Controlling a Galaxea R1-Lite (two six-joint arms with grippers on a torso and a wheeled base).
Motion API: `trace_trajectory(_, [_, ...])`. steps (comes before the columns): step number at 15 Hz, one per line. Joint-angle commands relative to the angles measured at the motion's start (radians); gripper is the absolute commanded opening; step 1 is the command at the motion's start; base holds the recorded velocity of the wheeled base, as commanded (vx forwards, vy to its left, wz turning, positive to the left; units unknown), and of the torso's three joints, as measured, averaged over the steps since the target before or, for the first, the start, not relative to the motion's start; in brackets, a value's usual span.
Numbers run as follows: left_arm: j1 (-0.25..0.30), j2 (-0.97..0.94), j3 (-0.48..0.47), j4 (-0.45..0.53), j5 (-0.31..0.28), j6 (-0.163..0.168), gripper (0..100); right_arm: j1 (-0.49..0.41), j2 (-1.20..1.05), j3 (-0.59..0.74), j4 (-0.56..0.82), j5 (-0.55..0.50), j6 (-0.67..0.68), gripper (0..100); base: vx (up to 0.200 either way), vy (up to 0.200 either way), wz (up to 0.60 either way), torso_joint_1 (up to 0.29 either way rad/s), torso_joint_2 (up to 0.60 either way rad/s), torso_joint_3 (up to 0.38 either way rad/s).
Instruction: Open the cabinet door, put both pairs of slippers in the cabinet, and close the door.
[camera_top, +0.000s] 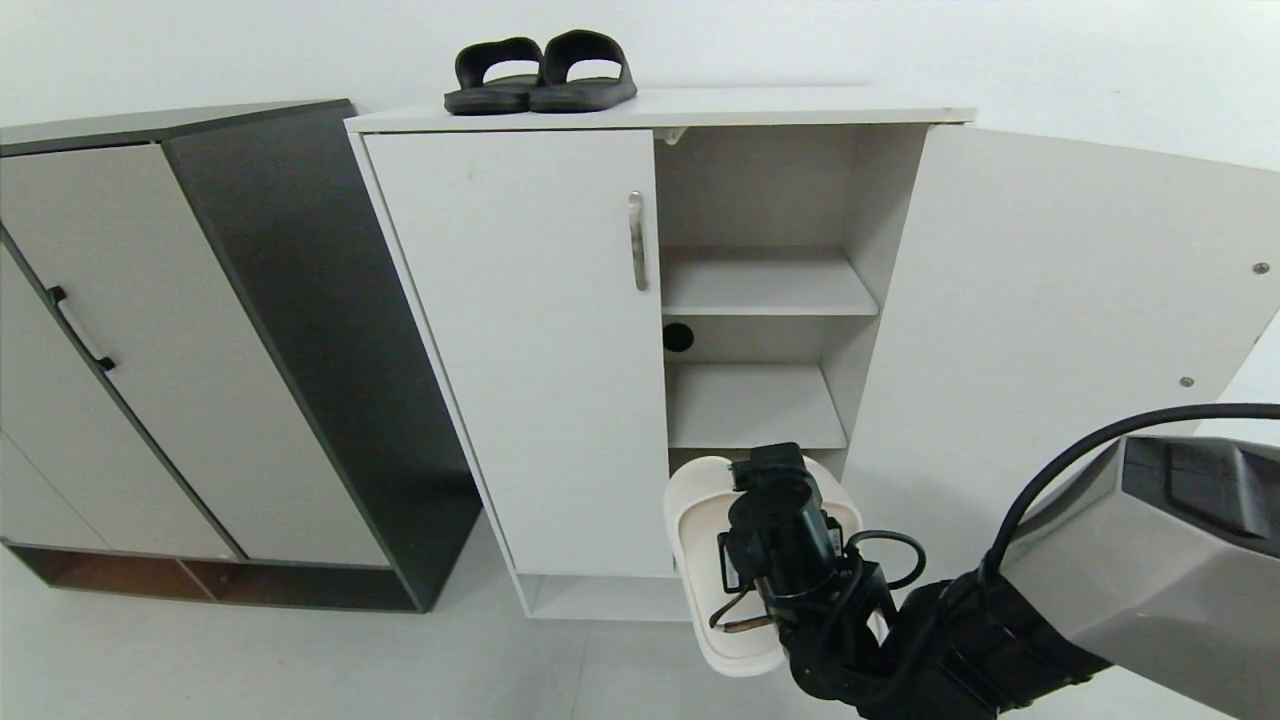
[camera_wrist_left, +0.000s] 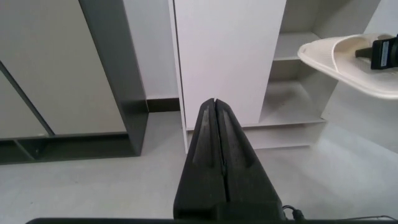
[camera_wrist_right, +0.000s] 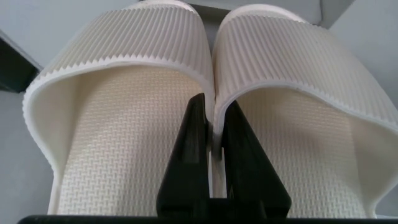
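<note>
We find the cabinet door (camera_top: 1060, 290) open. Our right gripper (camera_wrist_right: 214, 112) pinches the cream slippers (camera_top: 695, 530) together at 6 o'clock before the cabinet (camera_top: 520, 350), unshelved. The black slippers (camera_top: 540, 75) sit on top at 11 o'clock. Our left gripper (camera_wrist_left: 214, 106) is closed and empty.

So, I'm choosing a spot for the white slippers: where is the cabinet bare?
The upper shelf and middle shelf beside the open door are bare. The cabinet top is free right of the black slippers. The lowest opening is crowded: the white slippers in the right gripper hang before it.
</note>
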Motion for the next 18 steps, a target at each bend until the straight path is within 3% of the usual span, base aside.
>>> trace_trajectory(1, [0.0, 0.002, 0.0, 0.001, 0.0, 0.0, 0, -0.011, 0.013, -0.006, 0.0, 0.002, 0.001, 0, 0.0, 0.0, 0.0, 0.0, 0.0, 0.0])
trace_trajectory(11, [0.0, 0.002, 0.0, 0.001, 0.0, -0.002, 0, -0.052, 0.059, -0.043, -0.004, 0.005, 0.029, 0, 0.0, 0.0, 0.0, 0.002, 0.0, -0.181])
trace_trajectory(17, [0.0, 0.002, 0.0, 0.001, 0.002, -0.004, 0, -0.057, 0.024, -0.049, -0.082, -0.017, 0.001, 0, 0.0, 0.0, 0.0, 0.004, 0.0, -0.166])
trace_trajectory(18, [0.0, 0.002, 0.0, 0.001, 0.002, -0.004, 0, -0.058, 0.024, -0.032, -0.151, -0.027, -0.043, 0, 0.0, 0.0, 0.0, 0.0, 0.0, 0.0])
